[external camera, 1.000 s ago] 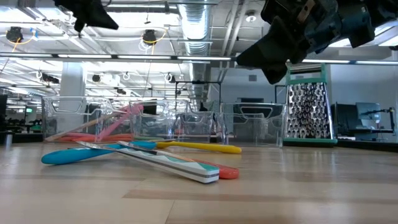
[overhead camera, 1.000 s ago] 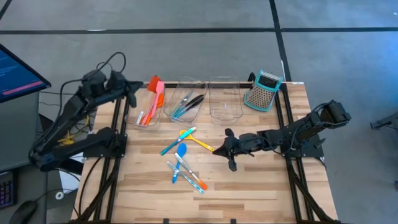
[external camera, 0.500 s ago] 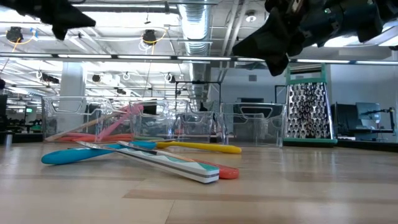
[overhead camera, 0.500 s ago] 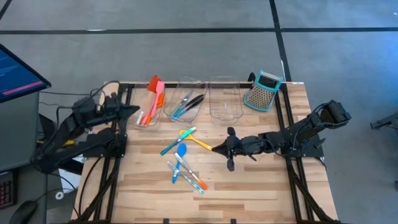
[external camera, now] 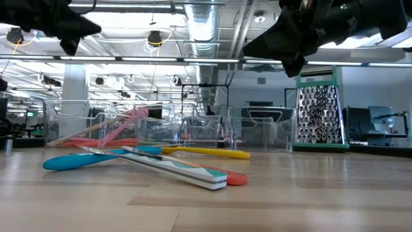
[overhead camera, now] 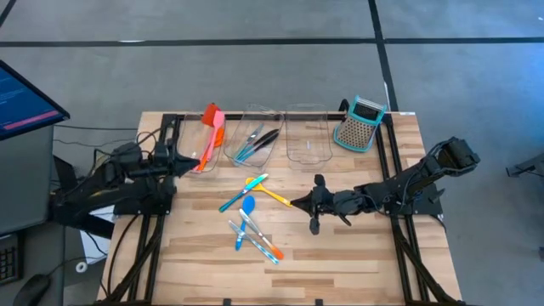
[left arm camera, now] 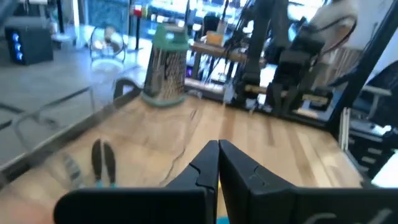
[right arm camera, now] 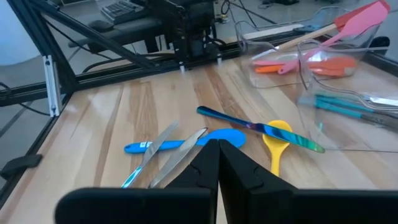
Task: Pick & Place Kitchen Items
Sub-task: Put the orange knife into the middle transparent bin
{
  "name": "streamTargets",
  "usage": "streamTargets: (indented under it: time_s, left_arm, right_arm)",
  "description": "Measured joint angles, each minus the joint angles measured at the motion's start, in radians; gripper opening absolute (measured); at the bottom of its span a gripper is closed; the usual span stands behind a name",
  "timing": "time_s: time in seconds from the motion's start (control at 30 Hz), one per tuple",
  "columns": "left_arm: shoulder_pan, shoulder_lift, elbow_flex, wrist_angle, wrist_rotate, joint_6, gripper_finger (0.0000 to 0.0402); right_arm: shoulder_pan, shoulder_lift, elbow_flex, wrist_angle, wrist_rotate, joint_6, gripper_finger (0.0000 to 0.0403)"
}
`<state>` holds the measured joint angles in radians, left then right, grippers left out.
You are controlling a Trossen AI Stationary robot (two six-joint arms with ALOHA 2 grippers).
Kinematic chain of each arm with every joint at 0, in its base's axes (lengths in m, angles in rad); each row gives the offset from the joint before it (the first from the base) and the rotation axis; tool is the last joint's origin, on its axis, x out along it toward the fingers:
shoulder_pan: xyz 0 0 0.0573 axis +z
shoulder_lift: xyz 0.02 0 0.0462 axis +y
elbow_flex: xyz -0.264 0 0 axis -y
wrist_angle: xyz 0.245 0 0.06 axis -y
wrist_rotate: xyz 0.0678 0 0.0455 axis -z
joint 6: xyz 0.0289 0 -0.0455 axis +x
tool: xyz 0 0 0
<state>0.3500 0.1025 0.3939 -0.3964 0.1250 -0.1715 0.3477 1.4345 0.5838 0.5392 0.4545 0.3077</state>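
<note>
Left gripper [overhead camera: 194, 161] shut and empty, fingertips pressed together, hanging at the table's 9 o'clock edge, just short of the left clear bin [overhead camera: 206, 150]. Right gripper [overhead camera: 296, 203] likewise pinched shut on nothing, reaching in from 3 o'clock, tip above the handle end of the yellow spoon [overhead camera: 276, 196].

Loose utensils near table centre: yellow spoon crossed by a teal knife [overhead camera: 240, 195]; at 6 o'clock of those, a blue spoon [overhead camera: 248, 206], silver-bladed pieces and an orange-tipped utensil [overhead camera: 270, 251] in a small heap.

Along the 12 o'clock edge, three bins in a row. Left bin with orange and pink utensils, a red spatula [overhead camera: 212, 120] leaning out over its rim. Middle bin [overhead camera: 256, 136] with teal and dark pieces. Right bin [overhead camera: 308, 134] bare inside. Box grater [overhead camera: 360, 124] upright at 2 o'clock, beside the right bin.
</note>
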Motion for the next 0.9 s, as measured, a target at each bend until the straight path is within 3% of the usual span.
streamTargets:
  time_s: [0.13, 0.47, 0.6, 0.77, 0.9]
  left_arm:
    - [-0.028, 0.062, 0.009, 0.121, -0.031, 0.007, 0.0001]
    - [-0.127, 0.328, 0.142, 0.167, -0.038, 0.062, 0.0001]
    - [-0.241, 0.396, 0.173, 0.200, -0.122, 0.167, 0.0001]
    - [-0.395, 0.434, 0.222, 0.199, -0.328, 0.201, 0.0001]
    - [-0.519, 0.434, 0.237, 0.201, -0.374, 0.194, 0.0001]
  right_arm:
    - [-0.001, 0.000, 0.000, 0.000, 0.000, 0.000, 0.0000]
    - [-0.002, 0.000, 0.000, 0.000, 0.000, 0.000, 0.0000]
    - [-0.002, 0.000, 0.000, 0.000, 0.000, 0.000, 0.0000]
    - [-0.002, 0.000, 0.000, 0.000, 0.000, 0.000, 0.0000]
    - [-0.002, 0.000, 0.000, 0.000, 0.000, 0.000, 0.0000]
